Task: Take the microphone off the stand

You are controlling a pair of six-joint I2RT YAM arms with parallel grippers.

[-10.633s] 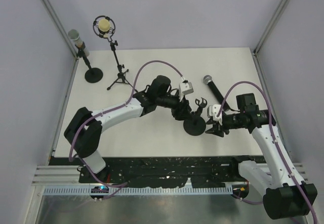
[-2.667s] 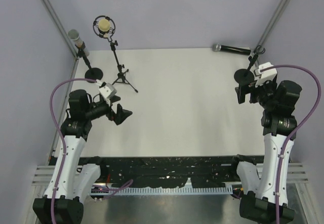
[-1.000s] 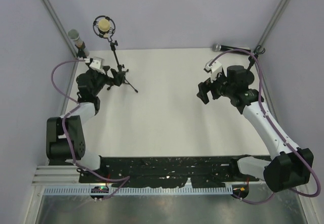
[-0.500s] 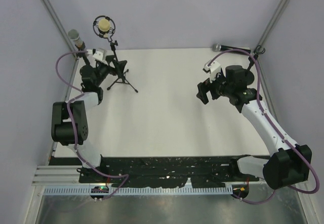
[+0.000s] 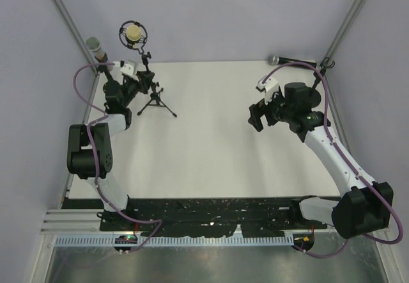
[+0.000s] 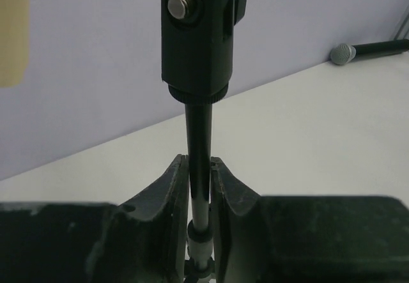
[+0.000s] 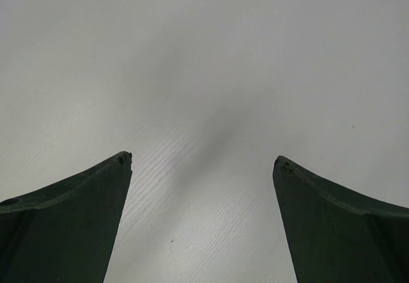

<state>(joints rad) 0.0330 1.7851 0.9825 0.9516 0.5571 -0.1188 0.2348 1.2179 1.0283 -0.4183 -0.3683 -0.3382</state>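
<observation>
A cream microphone (image 5: pixel 132 34) sits in a black shock mount on top of a tripod stand (image 5: pixel 155 99) at the back left. My left gripper (image 5: pixel 142 80) is shut on the stand's thin black pole (image 6: pixel 199 136), below its swivel joint (image 6: pixel 195 34). In the left wrist view the left gripper (image 6: pixel 199 160) has both fingers pressed against the pole, and the cream microphone (image 6: pixel 13 34) shows at the top left edge. My right gripper (image 5: pixel 255 117) hovers open over bare table at the middle right, and the right gripper (image 7: pixel 203 158) has nothing between its fingers.
A grey-headed microphone (image 5: pixel 96 46) stands on a round-base stand at the far left wall. A black handheld microphone (image 5: pixel 291 61) lies along the back right edge, beside an empty clip stand (image 5: pixel 321 66). The left arm's purple cable (image 5: pixel 83 85) loops near the wall.
My left gripper moved up and left to the tripod stand and closed round its pole. The right arm has moved and opened its gripper.
</observation>
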